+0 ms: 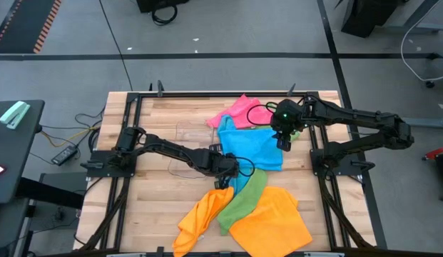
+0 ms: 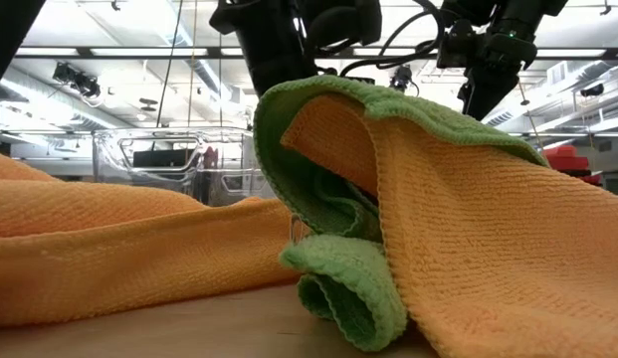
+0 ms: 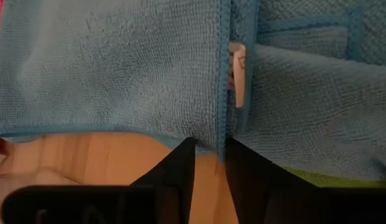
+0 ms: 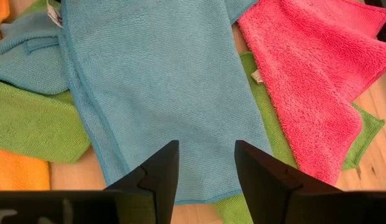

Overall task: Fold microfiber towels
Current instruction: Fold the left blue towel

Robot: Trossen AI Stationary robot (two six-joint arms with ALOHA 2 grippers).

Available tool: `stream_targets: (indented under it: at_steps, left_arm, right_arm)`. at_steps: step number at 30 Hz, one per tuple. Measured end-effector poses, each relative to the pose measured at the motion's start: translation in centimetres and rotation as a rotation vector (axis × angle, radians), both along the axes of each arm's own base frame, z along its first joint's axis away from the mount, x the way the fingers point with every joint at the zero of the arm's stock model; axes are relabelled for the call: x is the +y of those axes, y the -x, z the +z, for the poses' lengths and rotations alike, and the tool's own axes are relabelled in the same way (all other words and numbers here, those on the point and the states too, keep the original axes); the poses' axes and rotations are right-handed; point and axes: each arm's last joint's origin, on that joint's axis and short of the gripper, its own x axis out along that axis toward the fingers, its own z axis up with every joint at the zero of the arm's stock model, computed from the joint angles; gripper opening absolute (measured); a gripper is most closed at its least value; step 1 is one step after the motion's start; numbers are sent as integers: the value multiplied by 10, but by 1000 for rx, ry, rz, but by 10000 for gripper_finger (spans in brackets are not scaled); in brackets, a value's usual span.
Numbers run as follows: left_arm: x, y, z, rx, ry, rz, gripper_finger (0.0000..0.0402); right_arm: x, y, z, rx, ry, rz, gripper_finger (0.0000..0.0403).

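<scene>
- We see the left pincer (image 1: 234, 168) low over the table (image 1: 153, 200), its fingers (image 3: 174, 171) nearly together, closing on the sky blue towel's (image 1: 253, 148) hemmed edge.
- An orange towel (image 1: 271, 221) and a green towel (image 1: 244, 200) lie just beyond that pincer, toward the table's near edge.
- We find the right pincer (image 1: 284, 140) hovering above the blue towel's far side, fingers apart, holding nothing.
- A pink towel (image 1: 241, 111) lies beside it.
</scene>
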Motion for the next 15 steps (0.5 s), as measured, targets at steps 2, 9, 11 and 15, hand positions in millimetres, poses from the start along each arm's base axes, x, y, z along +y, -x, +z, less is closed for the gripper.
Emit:
stream_targets:
  at_steps: [2, 9, 11, 15]
  left_arm:
    - [0, 0, 0, -1, 0, 0, 78]
    - [0, 0, 0, 0, 0, -1, 39]
    - [0, 0, 0, 1, -1, -2, 26]
    - [0, 1, 3, 0, -1, -2, 8]
  right_arm:
    - [0, 0, 0, 0, 0, 0, 164]
    - [0, 0, 0, 0, 0, 0, 164]
    - [0, 0, 0, 0, 0, 0, 164]
    - [0, 0, 0, 1, 1, 2, 164]
